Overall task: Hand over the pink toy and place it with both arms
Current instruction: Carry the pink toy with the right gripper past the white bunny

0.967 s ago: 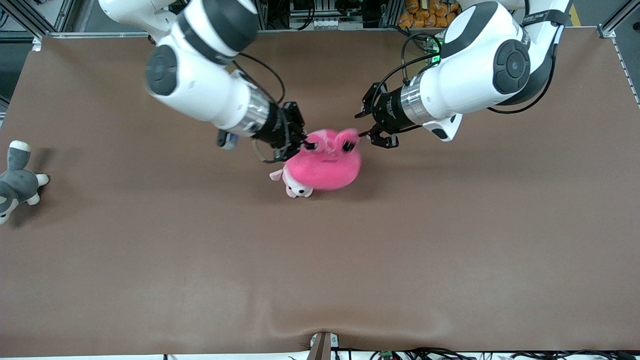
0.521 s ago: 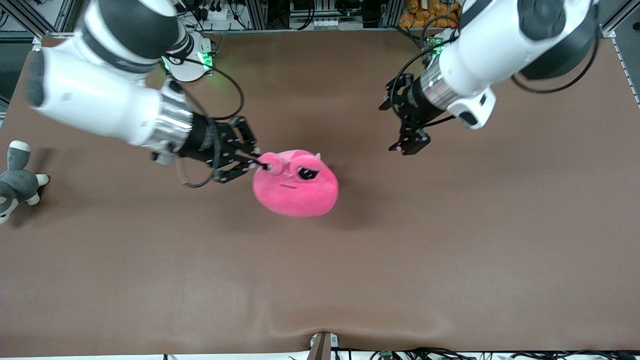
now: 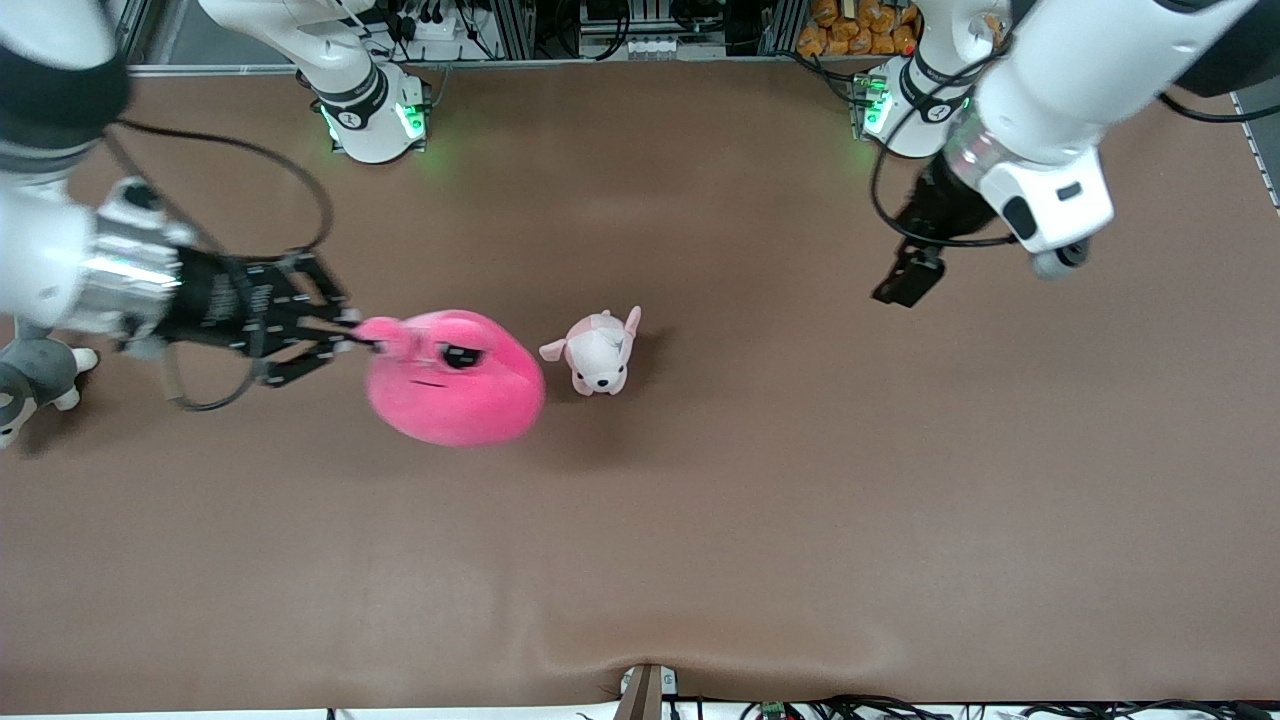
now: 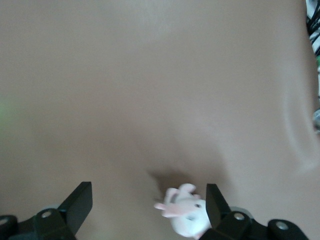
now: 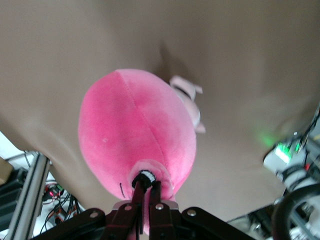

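The pink toy point(image 3: 455, 395) hangs in the air from my right gripper point(image 3: 362, 336), over the table toward the right arm's end. In the right wrist view the right gripper point(image 5: 146, 184) is shut on the ear end of the pink toy point(image 5: 132, 130). My left gripper point(image 3: 905, 281) is open and empty, up over the table near the left arm's base. In the left wrist view the left gripper point(image 4: 149, 190) has its jaws wide apart with nothing between them.
A small pale pink-and-white puppy plush point(image 3: 597, 352) lies mid-table beside the pink toy; it also shows in the left wrist view point(image 4: 183, 212) and the right wrist view point(image 5: 190, 97). A grey-and-white plush point(image 3: 30, 365) lies at the right arm's end.
The left gripper let go of the pink toy and drew back toward its base. The right arm carried the toy toward its own end, uncovering the puppy plush.
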Action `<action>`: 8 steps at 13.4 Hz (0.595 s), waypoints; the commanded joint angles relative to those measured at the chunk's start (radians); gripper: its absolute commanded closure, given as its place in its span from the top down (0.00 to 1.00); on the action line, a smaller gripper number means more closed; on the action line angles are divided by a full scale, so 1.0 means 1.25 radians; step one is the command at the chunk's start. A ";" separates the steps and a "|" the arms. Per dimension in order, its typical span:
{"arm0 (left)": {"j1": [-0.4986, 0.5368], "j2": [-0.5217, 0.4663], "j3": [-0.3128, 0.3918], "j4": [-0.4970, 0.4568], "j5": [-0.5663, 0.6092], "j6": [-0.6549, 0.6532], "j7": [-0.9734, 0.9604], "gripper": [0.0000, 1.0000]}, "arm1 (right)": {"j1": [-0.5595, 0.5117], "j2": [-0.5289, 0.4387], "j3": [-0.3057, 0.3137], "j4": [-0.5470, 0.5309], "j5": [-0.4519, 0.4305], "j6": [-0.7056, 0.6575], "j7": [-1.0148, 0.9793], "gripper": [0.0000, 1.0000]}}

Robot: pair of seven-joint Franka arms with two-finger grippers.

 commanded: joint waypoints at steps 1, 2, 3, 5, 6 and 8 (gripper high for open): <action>-0.002 -0.016 0.025 0.014 0.056 -0.055 0.201 1.00 | -0.108 0.002 0.014 -0.039 -0.011 -0.032 -0.184 0.00; -0.002 -0.017 0.026 0.023 0.081 -0.064 0.256 1.00 | -0.136 0.005 0.014 -0.065 -0.012 -0.032 -0.248 0.00; -0.002 -0.018 0.027 0.023 0.096 -0.065 0.309 1.00 | -0.164 0.007 0.014 -0.103 -0.017 -0.032 -0.317 0.00; -0.002 -0.023 0.042 0.023 0.106 -0.073 0.406 1.00 | -0.222 0.011 0.014 -0.186 -0.070 -0.029 -0.494 0.00; -0.002 -0.037 0.055 0.023 0.109 -0.079 0.444 1.00 | -0.251 0.024 0.014 -0.220 -0.083 -0.027 -0.574 0.00; -0.002 -0.059 0.086 0.023 0.112 -0.098 0.580 1.00 | -0.313 0.056 0.014 -0.249 -0.094 -0.025 -0.682 0.00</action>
